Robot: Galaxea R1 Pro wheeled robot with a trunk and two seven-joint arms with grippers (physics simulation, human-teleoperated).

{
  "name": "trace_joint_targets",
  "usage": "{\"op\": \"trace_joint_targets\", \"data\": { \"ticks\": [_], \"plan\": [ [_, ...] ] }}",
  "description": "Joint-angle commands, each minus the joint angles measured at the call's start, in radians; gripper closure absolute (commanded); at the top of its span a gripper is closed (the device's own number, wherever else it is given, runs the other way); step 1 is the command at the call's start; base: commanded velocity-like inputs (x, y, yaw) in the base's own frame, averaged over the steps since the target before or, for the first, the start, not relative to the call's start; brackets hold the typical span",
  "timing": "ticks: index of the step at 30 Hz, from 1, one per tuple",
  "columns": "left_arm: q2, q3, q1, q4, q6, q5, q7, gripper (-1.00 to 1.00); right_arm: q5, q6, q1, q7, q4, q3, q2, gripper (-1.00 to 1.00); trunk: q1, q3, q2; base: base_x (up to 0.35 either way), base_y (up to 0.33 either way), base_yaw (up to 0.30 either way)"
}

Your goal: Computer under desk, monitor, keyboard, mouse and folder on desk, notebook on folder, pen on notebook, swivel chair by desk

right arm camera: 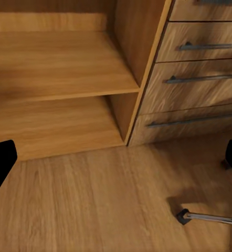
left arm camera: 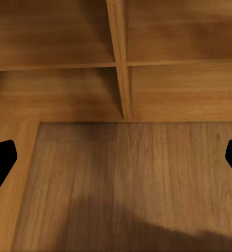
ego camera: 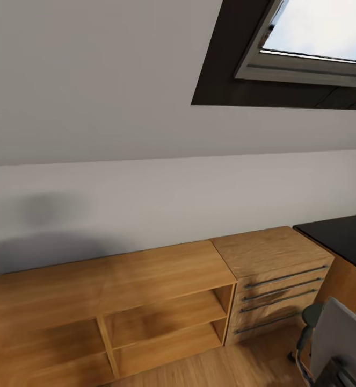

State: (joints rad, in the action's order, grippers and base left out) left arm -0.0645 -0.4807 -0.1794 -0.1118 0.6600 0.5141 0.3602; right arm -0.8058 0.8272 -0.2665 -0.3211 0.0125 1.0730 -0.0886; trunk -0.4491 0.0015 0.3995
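A corner of the desk (ego camera: 345, 236), glossy black on top with a wooden side, shows at the right edge of the head view. Below it is part of the swivel chair (ego camera: 340, 334), its grey back and a dark armrest in sight. One chrome leg with a castor (right arm camera: 202, 216) lies on the floor in the right wrist view. My left gripper (left arm camera: 116, 163) is open over bare wood floor, its black fingertips (left arm camera: 0, 160) wide apart. My right gripper (right arm camera: 116, 163) is open too, with nothing between the fingers. The monitor, keyboard, mouse, folder, notebook, pen and computer are out of view.
A low light-wood cabinet (ego camera: 108, 279) with open shelves runs along the white wall ahead. A wooden chest of drawers (ego camera: 277, 285) with metal handles stands between it and the desk. A dark-framed skylight (ego camera: 306, 48) sits in the sloped ceiling. Wood floor (right arm camera: 105, 205) lies below.
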Motion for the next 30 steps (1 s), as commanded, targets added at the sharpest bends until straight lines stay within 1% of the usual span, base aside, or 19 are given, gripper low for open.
{"op": "trace_joint_targets", "data": {
  "ticks": [1, 4, 9, 30],
  "plan": [
    [0.0, -0.009, 0.0, 0.0, 0.001, 0.003, 0.008, -1.0, 0.0, 0.0, 0.0, -0.009, 0.0, 0.008, 0.0, -1.0, -0.001, 0.0, 0.001, 0.301, 0.125, -0.3],
    [0.0, -0.009, 0.0, 0.0, 0.001, 0.003, 0.008, -1.0, 0.0, 0.0, 0.0, -0.009, 0.0, 0.009, 0.0, -1.0, -0.001, 0.0, 0.001, 0.255, 0.077, -0.3],
    [0.0, -0.009, 0.0, 0.0, 0.001, 0.002, 0.008, -1.0, 0.001, 0.0, 0.0, -0.009, 0.0, 0.01, 0.0, -1.0, -0.001, 0.0, 0.001, 0.1, 0.027, -0.3],
    [0.0, -0.009, 0.0, 0.0, 0.001, 0.002, 0.008, -1.0, 0.002, 0.0, 0.0, -0.009, 0.0, 0.01, 0.0, -1.0, -0.001, 0.0, 0.001, 0.007, 0.002, -0.3]
  ]
}}
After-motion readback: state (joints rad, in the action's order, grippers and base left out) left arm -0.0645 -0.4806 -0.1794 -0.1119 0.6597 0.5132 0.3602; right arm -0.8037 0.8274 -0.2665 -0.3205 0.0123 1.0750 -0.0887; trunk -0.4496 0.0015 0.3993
